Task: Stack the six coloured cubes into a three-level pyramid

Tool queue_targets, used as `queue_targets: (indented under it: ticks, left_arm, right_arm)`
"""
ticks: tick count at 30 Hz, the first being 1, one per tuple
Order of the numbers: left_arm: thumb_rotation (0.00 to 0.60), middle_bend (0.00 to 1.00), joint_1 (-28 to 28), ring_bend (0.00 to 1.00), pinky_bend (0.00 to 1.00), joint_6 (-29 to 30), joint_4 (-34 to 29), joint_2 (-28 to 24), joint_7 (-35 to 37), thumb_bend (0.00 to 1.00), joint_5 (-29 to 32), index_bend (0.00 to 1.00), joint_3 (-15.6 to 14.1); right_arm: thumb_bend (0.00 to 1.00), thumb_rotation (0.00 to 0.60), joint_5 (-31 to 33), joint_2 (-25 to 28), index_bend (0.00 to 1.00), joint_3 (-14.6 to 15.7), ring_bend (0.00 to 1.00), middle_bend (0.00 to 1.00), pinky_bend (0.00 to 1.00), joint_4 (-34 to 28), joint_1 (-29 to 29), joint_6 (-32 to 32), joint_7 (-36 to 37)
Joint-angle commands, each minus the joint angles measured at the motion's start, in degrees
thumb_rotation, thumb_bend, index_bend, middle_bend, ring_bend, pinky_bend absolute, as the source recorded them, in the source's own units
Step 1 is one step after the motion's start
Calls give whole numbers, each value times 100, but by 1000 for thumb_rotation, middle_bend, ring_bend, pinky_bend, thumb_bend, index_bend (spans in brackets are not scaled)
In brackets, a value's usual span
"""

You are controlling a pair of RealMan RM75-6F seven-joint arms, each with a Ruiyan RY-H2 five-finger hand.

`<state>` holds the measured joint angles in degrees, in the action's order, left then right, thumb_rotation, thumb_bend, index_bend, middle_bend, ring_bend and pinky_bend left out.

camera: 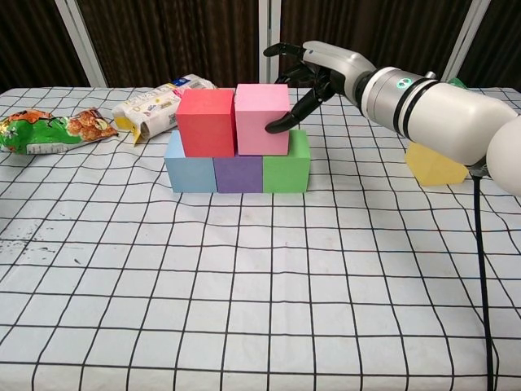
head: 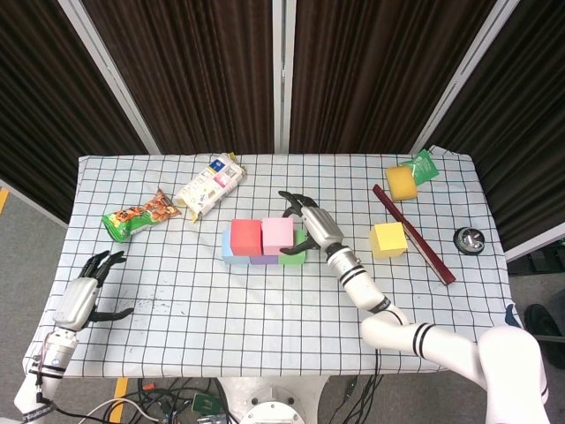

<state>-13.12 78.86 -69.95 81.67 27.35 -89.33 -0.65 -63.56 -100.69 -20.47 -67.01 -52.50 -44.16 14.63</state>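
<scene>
Right hand (camera: 313,69) silver w/ black fingers, white forearm w/ black bands, green dot; left hand (head: 84,296) same colours.
</scene>
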Motion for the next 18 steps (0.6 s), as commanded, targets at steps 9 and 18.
queue_targets:
  ticks: [9, 18]
  left_arm:
    - [600, 171, 1, 1, 31, -5, 5, 1, 0, 0, 5, 75, 3]
    - [600, 172, 1, 1, 31, -22, 24, 11, 15, 0, 8, 75, -2]
  right_arm:
    - [108, 600, 10, -26, 0, 22, 28, 450, 0, -1, 5, 22, -34]
    - [112, 600, 2, -55, 0, -6, 28, 450, 0, 12, 17, -22, -13]
